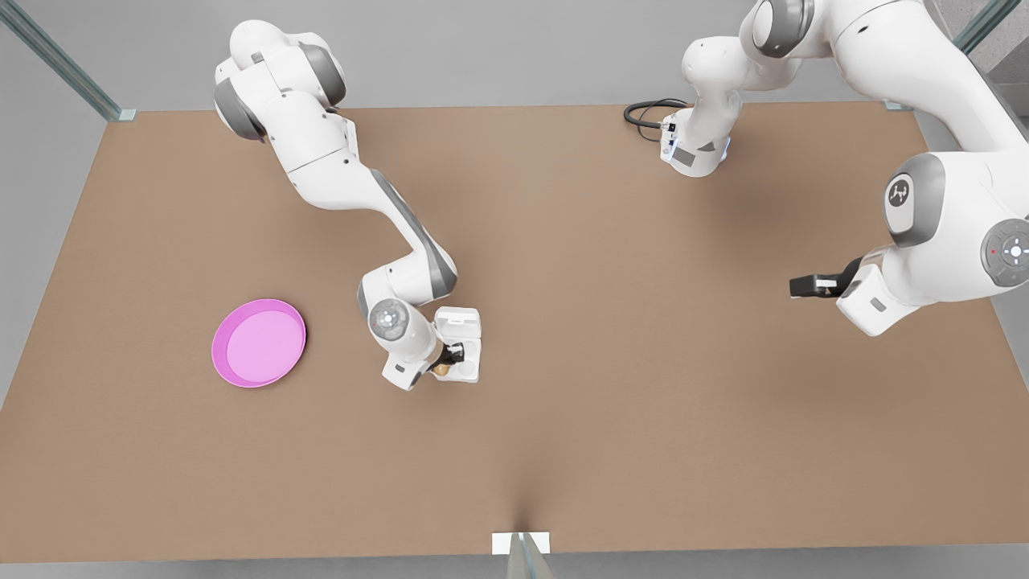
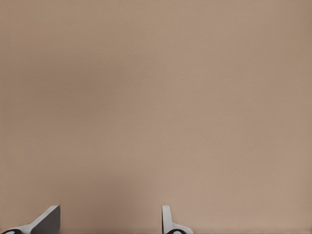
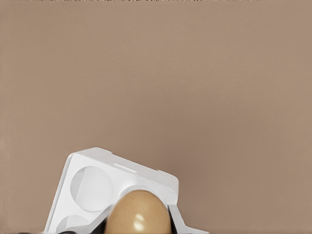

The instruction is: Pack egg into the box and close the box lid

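Brown worktop [image 1: 563, 386] is carrying everything here, and the pink plate [image 1: 259, 342] is lying well apart on the front view's left, playing no part. The box [image 1: 462, 354] is sitting near the middle with the box lid [image 1: 458, 323] standing open behind the cups. The right gripper [image 1: 447, 359] is hanging over the box's near edge and is clamping the egg [image 3: 138, 213]; in the right wrist view the tan egg is sitting between the fingers, with an empty cup [image 3: 91, 188] just beside it. I am judging the step as lowering the egg into a cup. To do it well, the arm should be centring the egg over one cup, going down slowly, and letting go only when the egg is resting inside. The left gripper [image 1: 806, 285] is waiting far off on the front view's right, its fingers [image 2: 168, 219] spread over bare worktop.
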`<state>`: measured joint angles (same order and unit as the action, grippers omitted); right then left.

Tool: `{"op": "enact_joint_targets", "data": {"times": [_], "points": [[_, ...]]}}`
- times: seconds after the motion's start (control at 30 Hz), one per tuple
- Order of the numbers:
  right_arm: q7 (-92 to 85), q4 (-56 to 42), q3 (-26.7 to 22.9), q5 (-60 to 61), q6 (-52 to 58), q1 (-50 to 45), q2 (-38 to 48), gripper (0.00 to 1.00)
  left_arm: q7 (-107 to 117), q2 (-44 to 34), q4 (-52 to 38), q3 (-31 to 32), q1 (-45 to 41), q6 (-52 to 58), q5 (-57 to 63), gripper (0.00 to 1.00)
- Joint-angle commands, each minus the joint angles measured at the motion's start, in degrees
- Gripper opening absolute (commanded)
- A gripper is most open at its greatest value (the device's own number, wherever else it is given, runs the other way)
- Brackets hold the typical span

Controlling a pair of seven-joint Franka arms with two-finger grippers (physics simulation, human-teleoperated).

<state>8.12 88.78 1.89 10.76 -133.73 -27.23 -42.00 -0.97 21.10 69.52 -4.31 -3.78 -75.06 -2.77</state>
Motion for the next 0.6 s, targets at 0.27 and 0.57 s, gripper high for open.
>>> {"op": "enact_joint_targets", "data": {"times": [0.27, 0.57], "points": [[2.9, -0.1, 0.0, -4.2, 0.3, 0.0, 0.0, 1.00, -0.4, 0.4, 0.1, -0.4, 0.2, 0.0, 0.0, 1.00], [2.9, -0.1, 0.0, -4.3, 0.2, 0.0, 0.0, 1.00, -0.4, 0.4, 0.1, -0.4, 0.1, 0.3, 0.0, 1.00]]}}
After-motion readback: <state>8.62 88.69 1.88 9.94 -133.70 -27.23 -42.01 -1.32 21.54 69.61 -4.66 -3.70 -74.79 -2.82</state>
